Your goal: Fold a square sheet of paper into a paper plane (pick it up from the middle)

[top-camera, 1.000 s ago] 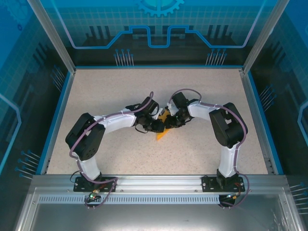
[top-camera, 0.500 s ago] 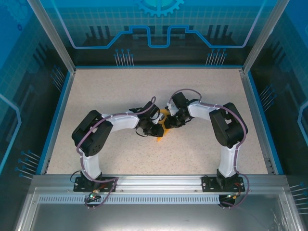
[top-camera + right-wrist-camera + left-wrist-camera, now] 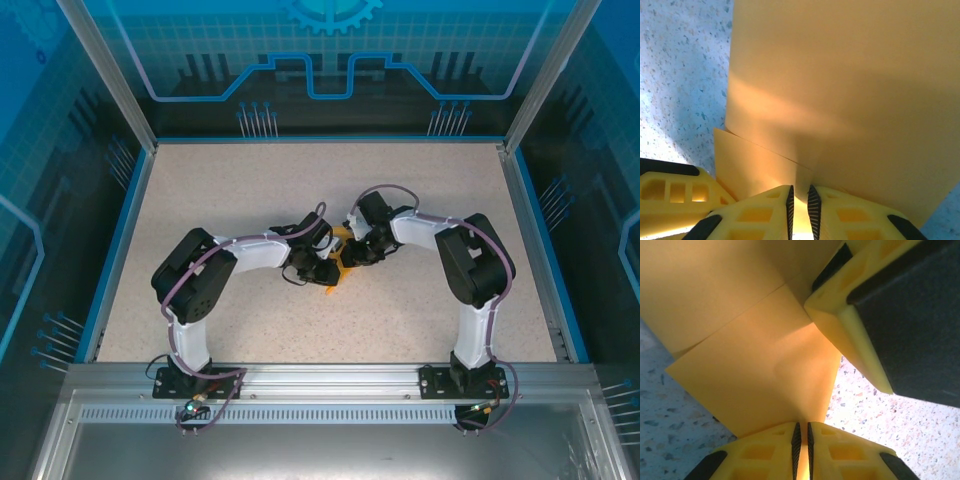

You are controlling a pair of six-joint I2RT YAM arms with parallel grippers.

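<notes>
Speckled beige tabletop point(image 3: 250, 190) is stretching across the floor of a cell that is being closed in by clear walls printed with blue line patterns. Near its middle a thin orange-yellow sheet of paper point(image 3: 341, 243) is sitting, already folded into overlapping layers. In the left wrist view the sheet of paper point(image 3: 765, 370) is showing one flap lying over another along a slanting edge, with a sharp corner pointing out over the speckled surface. In the right wrist view the paper point(image 3: 850, 90) is spreading wide and smooth, with a second layer peeking out at its lower left. Whether the sheet is resting on the table or hanging just above it, I cannot tell. Both claws are meeting at the sheet from opposite sides. The left gripper point(image 3: 328, 270) is closing on the paper's edge, its yellow fingers pressed almost together around the thin sheet in its own camera point(image 3: 801, 427). The right gripper point(image 3: 352, 255) is slightly open at the paper, its fingers at the edge with a narrow slit between them point(image 3: 800, 192). The two grippers are working just beside each other. Further out, the white and black arms are bending inward from their bases on the silver aluminium rail point(image 3: 320, 378) at the near edge, with purple cables running along them.
</notes>
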